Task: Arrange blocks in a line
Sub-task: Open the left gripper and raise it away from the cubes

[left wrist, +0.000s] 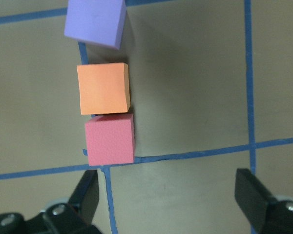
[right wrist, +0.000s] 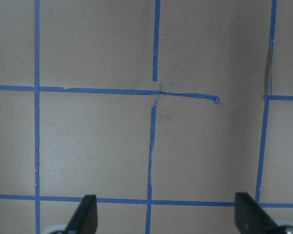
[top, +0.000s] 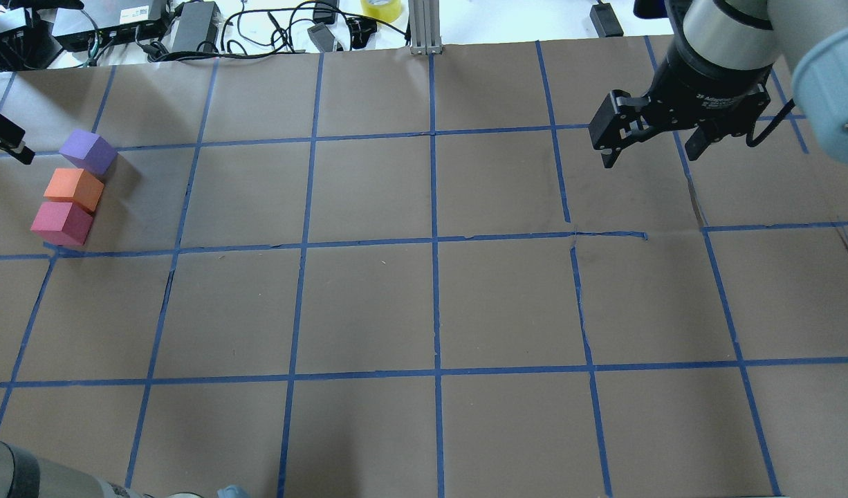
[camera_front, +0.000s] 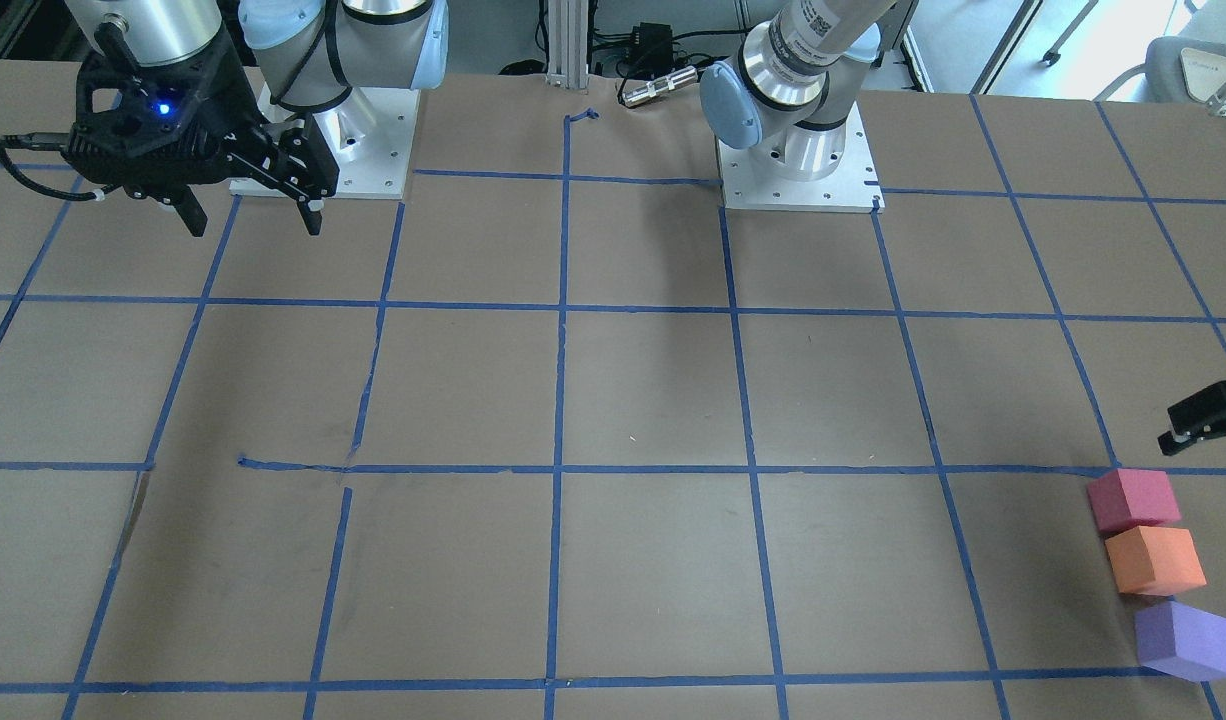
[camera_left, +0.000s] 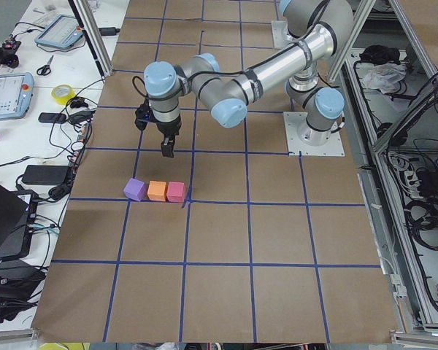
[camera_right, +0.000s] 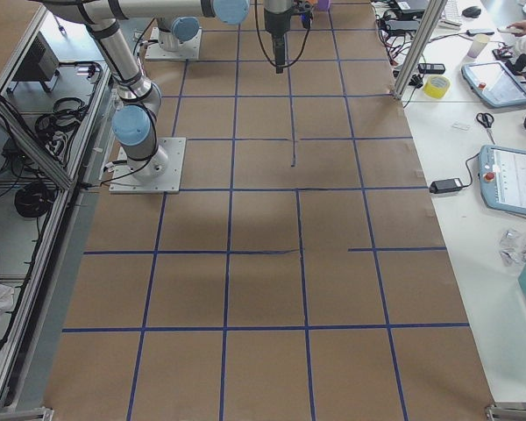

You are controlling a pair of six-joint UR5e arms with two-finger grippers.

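Three cubes stand in a row at the table's left end: purple [top: 86, 152], orange [top: 73, 189] and red-pink [top: 61, 223]. In the left wrist view the orange cube [left wrist: 103, 87] and red-pink cube [left wrist: 110, 140] touch; the purple cube [left wrist: 95, 22] stands slightly apart and turned. My left gripper [left wrist: 171, 195] is open and empty, above the table just short of the red-pink cube; only its tip [top: 2, 131] shows at the overhead view's edge. My right gripper [top: 652, 149] is open and empty, high over the far right of the table.
Brown paper with a grid of blue tape [top: 434, 238] covers the table. Cables, power bricks and a tape roll [top: 381, 8] lie beyond the far edge. The arm bases [camera_front: 798, 170] stand on white plates at the robot's side.
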